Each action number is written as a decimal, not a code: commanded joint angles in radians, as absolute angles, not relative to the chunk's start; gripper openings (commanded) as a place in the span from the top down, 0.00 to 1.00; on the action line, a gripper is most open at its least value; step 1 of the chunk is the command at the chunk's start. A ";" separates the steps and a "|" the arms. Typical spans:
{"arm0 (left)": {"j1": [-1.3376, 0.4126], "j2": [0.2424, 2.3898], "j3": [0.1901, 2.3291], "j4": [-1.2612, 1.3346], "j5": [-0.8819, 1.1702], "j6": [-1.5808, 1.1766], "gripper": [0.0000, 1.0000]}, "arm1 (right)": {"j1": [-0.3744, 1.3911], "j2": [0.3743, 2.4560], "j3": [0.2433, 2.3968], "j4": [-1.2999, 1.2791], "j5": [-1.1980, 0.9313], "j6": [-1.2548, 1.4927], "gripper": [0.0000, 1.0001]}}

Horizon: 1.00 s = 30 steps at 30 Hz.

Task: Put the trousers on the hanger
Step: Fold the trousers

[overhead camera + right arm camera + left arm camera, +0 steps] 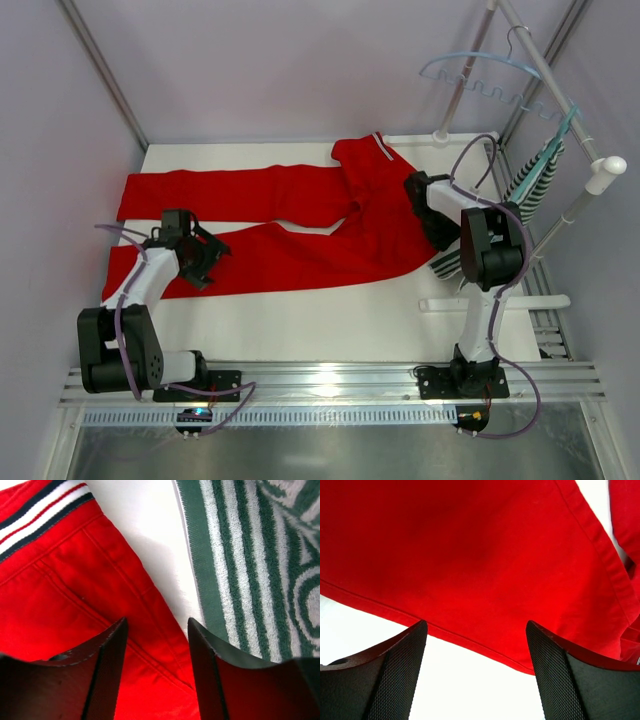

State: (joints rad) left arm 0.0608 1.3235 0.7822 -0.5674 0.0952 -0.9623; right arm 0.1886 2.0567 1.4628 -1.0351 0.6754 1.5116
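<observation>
The red trousers point(380, 230) lie flat on the white table point(330, 320), legs stretched to the left and the striped waistband point(40, 510) at the back right. My left gripper point(207, 262) hovers open over the near leg's lower edge; in the left wrist view the trousers point(470, 555) show their hem between the wide fingers point(400, 670), above bare table. My right gripper point(420, 192) is at the waist's right side, open, its fingers point(107, 670) straddling the edge of the trousers point(75, 590). The pale blue hanger point(480, 72) hangs empty on the rack rail at the back right.
A green-and-white striped garment point(540, 180) hangs from a teal hanger on the rail point(560, 90) and reaches the table just right of the right gripper, where the garment point(240, 555) fills that side of the wrist view. The rack's white foot bar point(495, 303) lies at the right.
</observation>
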 commanded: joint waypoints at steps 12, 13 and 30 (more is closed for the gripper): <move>0.060 1.356 0.842 -0.525 0.135 -0.991 0.20 | 0.201 1.942 1.330 -0.864 0.509 1.436 0.74; 0.058 1.347 0.841 -0.491 0.156 -0.971 0.20 | 0.219 1.939 1.330 -0.870 0.506 1.440 0.77; -0.212 1.272 0.848 -0.488 0.112 -0.905 0.19 | 0.550 1.792 1.201 -0.917 0.517 1.634 0.87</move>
State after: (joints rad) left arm -0.1955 1.3022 0.8265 -0.5056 0.1413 -0.9089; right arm 0.4862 1.8572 1.2179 -0.8658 0.5186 1.5738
